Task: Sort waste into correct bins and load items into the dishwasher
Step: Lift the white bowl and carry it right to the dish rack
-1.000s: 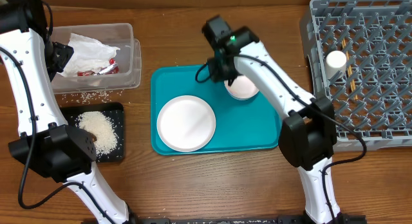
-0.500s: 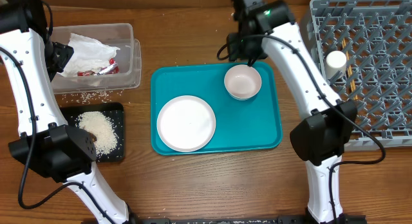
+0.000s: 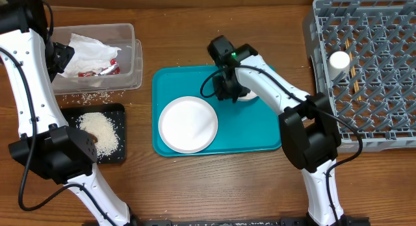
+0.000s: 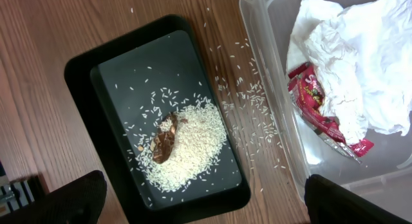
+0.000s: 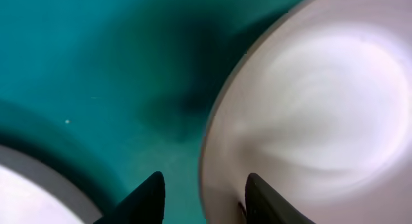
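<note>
Teal plastic is seen beneath the white bowl [image 5: 309, 108], which sits on the teal tray [image 3: 260, 132] beside the white plate [image 3: 188, 124]. The right pincer [image 5: 205, 198] is held partly open astride the bowl's rim, one finger outside and one inside, with nothing clamped. The left pincer [image 4: 206, 205] is spread wide and empty above the black tray [image 4: 80, 82], where rice [image 4: 193, 147] and a brown scrap [image 4: 164, 143] lie. The napkin [image 4: 360, 63] and red packet [image 4: 315, 102] are contained in the clear tub [image 4: 270, 102]. The cup [image 3: 338, 61] stands in the rack [image 3: 383, 122].
</note>
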